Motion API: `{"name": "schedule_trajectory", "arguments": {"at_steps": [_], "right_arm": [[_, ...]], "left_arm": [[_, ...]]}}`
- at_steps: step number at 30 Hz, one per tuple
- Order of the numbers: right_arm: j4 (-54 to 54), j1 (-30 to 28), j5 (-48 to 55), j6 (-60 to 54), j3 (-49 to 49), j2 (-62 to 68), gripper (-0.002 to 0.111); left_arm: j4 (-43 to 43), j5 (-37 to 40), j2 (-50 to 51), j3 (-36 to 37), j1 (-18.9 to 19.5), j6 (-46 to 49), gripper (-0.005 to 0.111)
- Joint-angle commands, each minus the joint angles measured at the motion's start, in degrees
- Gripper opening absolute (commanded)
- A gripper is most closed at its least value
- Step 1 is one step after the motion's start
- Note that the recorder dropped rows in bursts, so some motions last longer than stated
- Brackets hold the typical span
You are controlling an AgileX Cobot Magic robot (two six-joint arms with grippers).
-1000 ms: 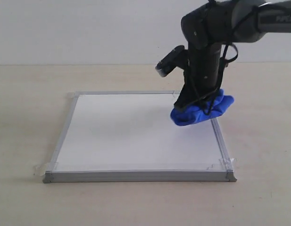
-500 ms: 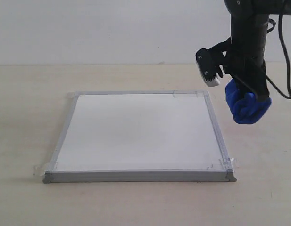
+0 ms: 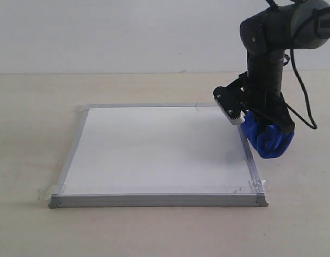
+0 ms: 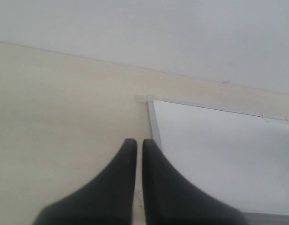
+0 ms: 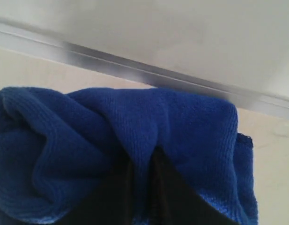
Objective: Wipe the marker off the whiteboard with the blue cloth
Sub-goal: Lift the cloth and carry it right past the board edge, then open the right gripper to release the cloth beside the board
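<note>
Blue cloth, white board w/ grey frame.

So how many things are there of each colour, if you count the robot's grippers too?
White: 1, the whiteboard
Blue: 1, the blue cloth
Black: 2, the left gripper and the right gripper
Total: 4

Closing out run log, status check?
Left gripper shut, held up away from whiteboard. Right gripper shut on blue cloth, held past board's right edge. No ink visible on board.
</note>
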Motion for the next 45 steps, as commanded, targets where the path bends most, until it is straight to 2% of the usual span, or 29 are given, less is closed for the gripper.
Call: {"name": "schedule_trajectory", "arguments": {"at_steps": [1,8,12,14,17,21,24,26,30,32,35,40,45], "right_arm": [[0.0,-0.6,-2.0,1.7,0.0,1.3,0.0],[0.3,-2.6,-4.6,10.8,0.0,3.9,0.0],[0.7,-3.1,-4.4,12.0,0.0,4.1,0.0],[1.0,-3.1,-4.4,12.0,0.0,4.1,0.004],[2.5,-3.1,-4.6,12.5,0.0,4.1,0.024],[3.6,-3.1,-8.1,20.3,0.0,4.1,0.062],[3.6,-3.1,-9.0,24.2,0.0,4.1,0.077],[3.6,-3.1,-7.5,27.2,0.0,4.0,0.075],[3.6,-3.1,-7.0,28.0,0.0,1.7,0.059],[3.4,-3.1,-7.7,28.0,0.0,-0.3,0.054],[3.4,-3.1,-8.5,27.8,0.0,-4.4,0.056],[4.4,-3.1,-5.5,28.6,0.0,-10.1,0.072],[8.8,-3.1,-0.5,32.4,0.0,-12.4,0.072]], "left_arm": [[0.2,0.1,-0.2,0.2,0.2,0.0,0.004],[0.2,0.1,-0.2,0.2,0.2,0.0,0.004],[0.2,0.1,-0.2,0.2,0.2,0.0,0.004],[0.2,0.1,-0.2,0.2,0.2,0.0,0.004],[0.2,0.1,-0.2,0.2,0.2,0.0,0.004],[0.2,0.1,-0.2,0.2,0.2,0.0,0.004],[0.2,0.1,-0.2,0.2,0.2,0.0,0.004],[0.2,0.1,-0.2,0.2,0.2,0.0,0.004],[0.2,0.1,-0.2,0.2,0.2,0.0,0.004],[0.2,0.1,-0.2,0.2,0.2,0.0,0.004],[0.2,0.1,-0.2,0.2,0.2,0.0,0.004],[0.2,0.1,-0.2,0.2,0.2,0.0,0.004],[0.2,0.1,-0.2,0.2,0.2,0.0,0.004]]}}
